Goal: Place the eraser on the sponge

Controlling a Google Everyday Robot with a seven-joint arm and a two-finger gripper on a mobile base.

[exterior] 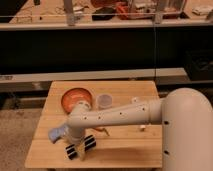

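The eraser [81,147], a black block with white stripes, lies tilted near the front edge of the wooden table [130,150]. My gripper [77,136] is at the end of the white arm, directly over the eraser and hiding its upper part; whether it holds the eraser cannot be made out. The light blue sponge [56,133] lies on the table just left of the gripper, partly covered by the arm's wrist.
An orange bowl [75,98] stands at the back left with a clear cup [104,101] beside it. A small orange carrot [102,131] peeks out under the arm. Small white pieces [142,128] lie to the right. The arm's large white body fills the right side.
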